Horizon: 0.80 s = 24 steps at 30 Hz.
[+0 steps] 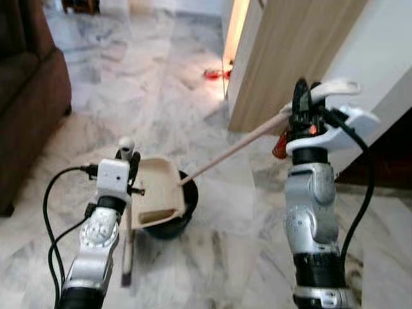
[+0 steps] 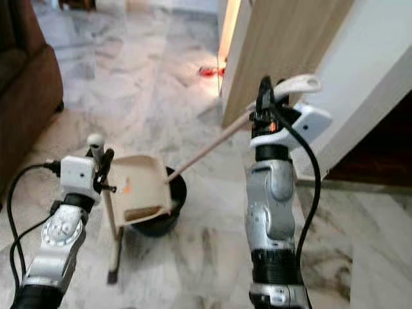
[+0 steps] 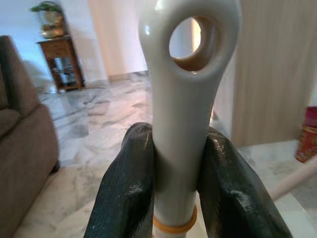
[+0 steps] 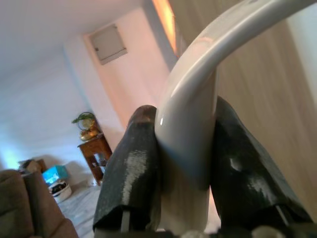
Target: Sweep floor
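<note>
Sofa point(image 1: 29, 103) at far left, marble floor point(image 1: 129, 96) ahead. Left gripper point(image 3: 178, 173) clamped on the broom handle point(image 3: 181, 99); the dustpan point(image 1: 158, 190) hangs tilted over a dark bin point(image 1: 172, 222), its opening apparently facing the bin. Dustpan handle point(image 1: 235, 148) runs from the pan area up to the right gripper point(image 4: 181, 163), pinched around its curved white grip point(image 4: 208, 89). Best approach, likely: hold the pan steady over the bin, keep both grips firm, move the broom slowly clear of the wooden door point(image 1: 290, 51).

Marble floor point(image 1: 193, 122) bears a black bin point(image 1: 172, 225), brown sofa point(image 1: 29, 103).
</note>
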Available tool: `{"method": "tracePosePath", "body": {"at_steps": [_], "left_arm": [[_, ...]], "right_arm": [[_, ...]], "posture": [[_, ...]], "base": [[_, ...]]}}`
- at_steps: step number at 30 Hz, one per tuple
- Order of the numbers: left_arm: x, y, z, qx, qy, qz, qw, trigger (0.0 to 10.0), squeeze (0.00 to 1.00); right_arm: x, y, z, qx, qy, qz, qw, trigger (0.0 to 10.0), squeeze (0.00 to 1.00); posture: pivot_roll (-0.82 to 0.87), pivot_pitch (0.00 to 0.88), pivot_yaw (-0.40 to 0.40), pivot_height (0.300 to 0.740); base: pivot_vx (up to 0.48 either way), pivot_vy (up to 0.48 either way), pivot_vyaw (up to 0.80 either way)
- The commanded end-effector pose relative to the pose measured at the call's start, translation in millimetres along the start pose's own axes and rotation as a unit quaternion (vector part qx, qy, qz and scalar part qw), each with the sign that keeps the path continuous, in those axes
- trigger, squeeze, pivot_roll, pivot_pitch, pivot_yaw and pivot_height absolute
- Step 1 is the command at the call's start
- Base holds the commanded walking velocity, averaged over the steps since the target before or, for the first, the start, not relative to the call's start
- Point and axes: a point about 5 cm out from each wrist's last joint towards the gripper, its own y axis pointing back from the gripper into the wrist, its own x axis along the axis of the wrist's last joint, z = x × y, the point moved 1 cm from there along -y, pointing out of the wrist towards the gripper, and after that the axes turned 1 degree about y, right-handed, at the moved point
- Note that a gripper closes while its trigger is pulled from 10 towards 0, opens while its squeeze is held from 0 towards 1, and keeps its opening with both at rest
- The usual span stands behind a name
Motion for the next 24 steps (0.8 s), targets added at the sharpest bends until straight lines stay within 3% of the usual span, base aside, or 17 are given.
{"method": "tracePosePath", "body": {"at_steps": [1,24], "left_arm": [[13.1,-3.2,1.4,-0.001,0.003,0.032,0.999,10.0,0.00],[14.2,-3.1,4.0,-0.007,0.010,0.032,0.999,10.0,0.00]], "right_arm": [[15.6,-4.1,-2.8,0.006,-0.003,0.035,0.999,10.0,0.00],[15.1,-3.5,0.2,-0.003,-0.012,0.032,0.999,10.0,0.00]], "posture": [[0.22,0.113,-0.115,0.740],[0.22,0.115,-0.117,0.740]], "base": [[0.000,0.270,0.00],[0.000,0.361,0.00]]}}
